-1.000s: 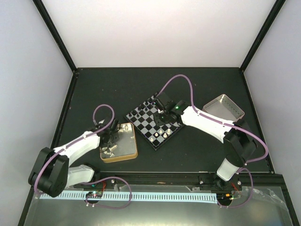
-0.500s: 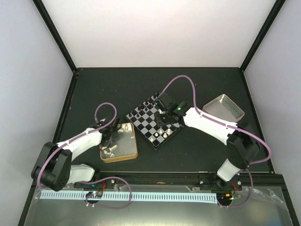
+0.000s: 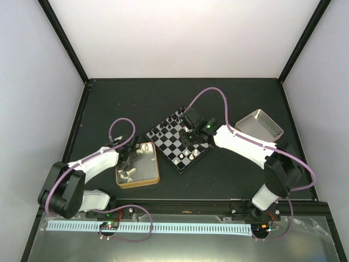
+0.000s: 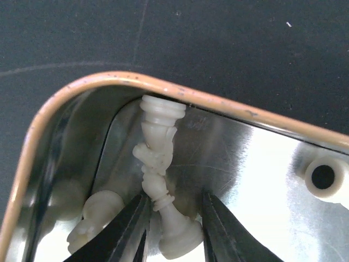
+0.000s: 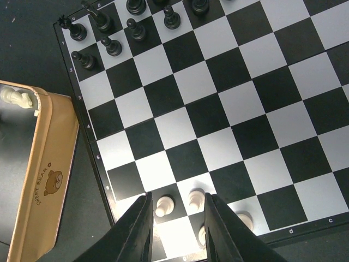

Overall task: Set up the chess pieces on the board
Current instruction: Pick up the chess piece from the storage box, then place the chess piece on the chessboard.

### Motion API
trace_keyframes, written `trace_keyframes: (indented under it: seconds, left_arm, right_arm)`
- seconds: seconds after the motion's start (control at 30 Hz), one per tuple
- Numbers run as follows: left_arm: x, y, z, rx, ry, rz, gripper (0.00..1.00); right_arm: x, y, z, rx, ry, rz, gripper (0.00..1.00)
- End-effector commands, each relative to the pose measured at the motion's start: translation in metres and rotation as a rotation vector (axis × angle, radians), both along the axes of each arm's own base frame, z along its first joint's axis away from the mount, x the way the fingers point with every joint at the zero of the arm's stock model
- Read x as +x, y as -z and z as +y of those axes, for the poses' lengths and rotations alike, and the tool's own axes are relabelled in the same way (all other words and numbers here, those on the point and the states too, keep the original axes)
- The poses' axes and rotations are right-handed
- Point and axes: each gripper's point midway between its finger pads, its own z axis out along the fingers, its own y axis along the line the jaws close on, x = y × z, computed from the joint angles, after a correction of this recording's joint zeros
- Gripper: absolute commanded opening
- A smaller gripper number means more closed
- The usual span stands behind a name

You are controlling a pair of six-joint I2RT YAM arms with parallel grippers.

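Now over cream chess pieces [image 4: 163, 164] in tin [image 4: 98, 82], lower left; board [image 3: 169, 144] at centre.
Left end effector [image 4: 174, 196] and right end effector [image 5: 178, 196] apart, left astride one piece; likely light, slick: pinch at waist.

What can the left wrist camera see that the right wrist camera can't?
Only the left wrist view shows the left gripper, its fingers either side of one of the cream pieces lying in a corner inside the tin. Only the right wrist view shows the board, the black pieces at its far corner, and the right gripper open above it. Both show the gold-rimmed tin, some cream pieces and the dark table.
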Motion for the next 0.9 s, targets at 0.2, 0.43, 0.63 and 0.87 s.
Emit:
trace_keyframes:
  seconds: [0.2,0.43,0.63,0.87]
  left_arm:
    - [-0.002,-0.013,-0.018,-0.117,0.083,-0.015,0.17]
    - [0.003,-0.072,-0.075,-0.379,0.349,-0.14,0.17]
    - [-0.002,-0.157,-0.149,-0.763,0.701,-0.361,0.16]
    - [-0.027,-0.247,-0.194,-1.086,1.054,-0.56,0.15]
  right_arm:
    - [0.001,-0.016,0.002,0.046,0.004,-0.03,0.28]
    - [-0.01,-0.046,0.021,0.196,-0.073,-0.026,0.28]
    - [-0.042,-0.09,0.044,0.596,-0.253,0.107,0.33]
    - [-0.063,-0.142,0.045,0.909,-0.326,0.186,0.52]
